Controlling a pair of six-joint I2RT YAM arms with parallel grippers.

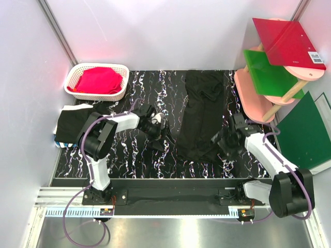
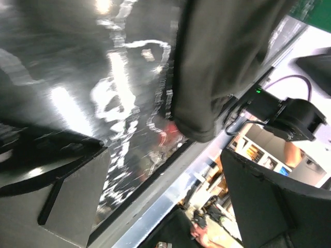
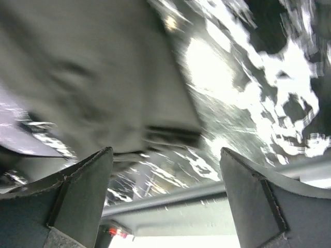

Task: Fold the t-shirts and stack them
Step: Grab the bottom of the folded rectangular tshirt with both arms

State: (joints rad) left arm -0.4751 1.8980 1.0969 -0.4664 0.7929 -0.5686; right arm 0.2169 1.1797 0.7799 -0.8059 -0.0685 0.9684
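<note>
A: Shirt [image 1: 199, 111]?
B: Mid-mat [image 1: 129, 160], a long strip, near end between the grippers.
A: Left gripper [image 1: 160, 135], right gripper [image 1: 226, 140]?
B: Both spread, empty, flanking it, likely for a crosswise fold. The stack [image 1: 72, 124] lies left.

The fingers [image 3: 77, 201] stand wide apart with nothing between them. Past them, a blurred black t-shirt [image 3: 88, 77] lies on the glossy, white-veined black worktop [image 3: 248, 88], near its metal edge rail [image 3: 170, 206].

Lab test cell, white panel walls [image 1: 170, 31]
</note>
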